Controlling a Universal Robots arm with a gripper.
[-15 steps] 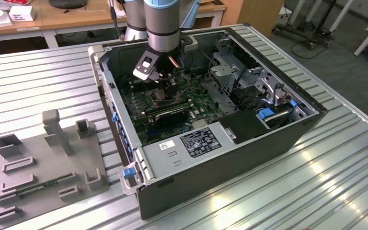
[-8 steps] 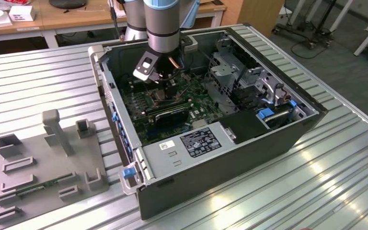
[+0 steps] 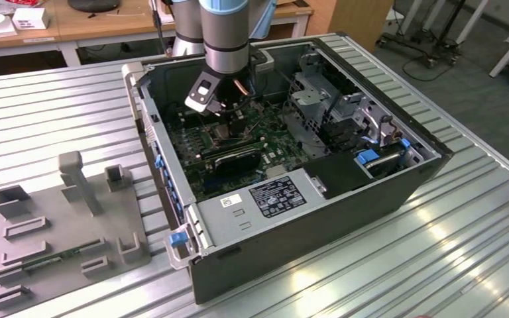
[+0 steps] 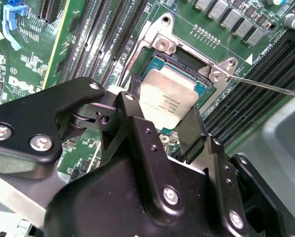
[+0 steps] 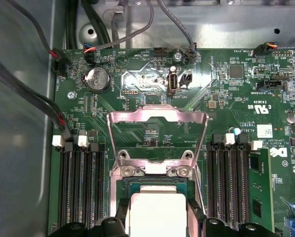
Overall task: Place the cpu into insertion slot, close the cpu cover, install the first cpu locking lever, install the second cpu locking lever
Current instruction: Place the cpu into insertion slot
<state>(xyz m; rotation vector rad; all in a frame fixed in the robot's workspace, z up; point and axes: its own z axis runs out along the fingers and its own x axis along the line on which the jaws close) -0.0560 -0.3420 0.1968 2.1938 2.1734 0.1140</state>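
One slatted metal table carries an open computer case and, at the exterior view's left, a grey fixture plate. The arm reaches down into the case over the green circuit board. Dark cables run along the board's edge. Rows of long black memory slots flank the insertion slot on two sides. The cpu cover stands swung up and open just behind the slot, and a thin metal lever juts out beside it. The gripper is clenched on the cpu. Its black fingers press two opposite edges of the chip. The chip sits at the slot, slightly tilted in the second wrist view. I cannot tell whether it is seated.
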